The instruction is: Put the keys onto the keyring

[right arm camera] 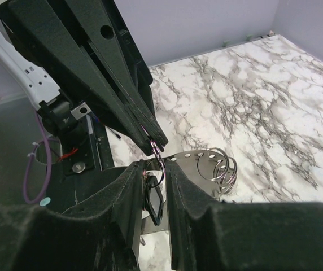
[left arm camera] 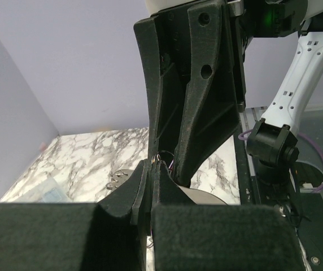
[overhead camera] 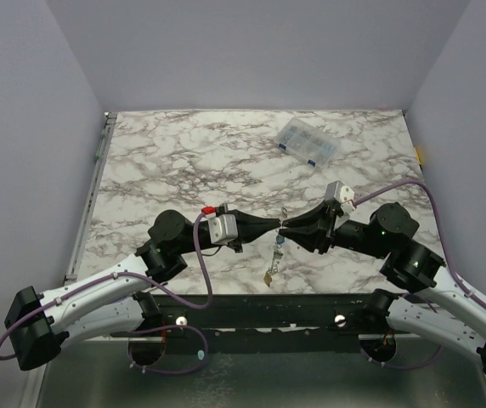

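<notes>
Mid near edge: L gripper pinched shut on keyring. R gripper narrow round keyring's thin hoop; can't tell if clamped. I'd feed slowly, split aligned.

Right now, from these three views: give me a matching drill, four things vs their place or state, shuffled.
1 clear box
2 keys
3 keyring
4 left gripper

a thin hoop between the right gripper's fingers
b coloured, hanging in a string under the grippers
c lying flat on the far side of the table
d shut, reaching in from the left

Pairs: 1-c, 2-b, 3-a, 4-d
</notes>
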Controlling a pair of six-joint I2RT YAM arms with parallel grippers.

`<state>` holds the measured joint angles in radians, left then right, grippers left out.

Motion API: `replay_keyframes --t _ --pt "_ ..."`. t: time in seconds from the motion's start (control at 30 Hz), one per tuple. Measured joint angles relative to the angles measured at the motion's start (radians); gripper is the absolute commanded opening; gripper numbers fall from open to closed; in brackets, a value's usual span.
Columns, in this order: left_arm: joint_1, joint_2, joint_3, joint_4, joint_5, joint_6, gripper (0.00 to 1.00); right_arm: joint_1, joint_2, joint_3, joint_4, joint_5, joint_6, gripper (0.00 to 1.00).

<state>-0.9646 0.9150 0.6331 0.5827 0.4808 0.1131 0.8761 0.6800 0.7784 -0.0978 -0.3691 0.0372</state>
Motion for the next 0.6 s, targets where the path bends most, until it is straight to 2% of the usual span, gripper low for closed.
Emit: replay_keyframes --t 0.07,0.23,0.37,0.6 --pt "0.0 -0.001 -0.002 0.002 0.001 0.0 0.0 0.0 0.0 0.0 0.005 -0.002 0.0 0.28" --pt "0.0 -0.004 -0.006 0.006 0.002 -0.001 0.0 0.0 0.016 0.0 0.016 -0.004 -0.002 0.16" --pt "0.0 -0.008 -0.009 0.007 0.002 -0.001 0.0 0.0 0.026 0.0 0.027 -0.004 0.0 0.02" --pt "0.0 -0.011 -0.009 0.008 0.002 -0.002 0.0 0.0 0.012 -0.034 0.074 -0.014 -0.003 0.01"
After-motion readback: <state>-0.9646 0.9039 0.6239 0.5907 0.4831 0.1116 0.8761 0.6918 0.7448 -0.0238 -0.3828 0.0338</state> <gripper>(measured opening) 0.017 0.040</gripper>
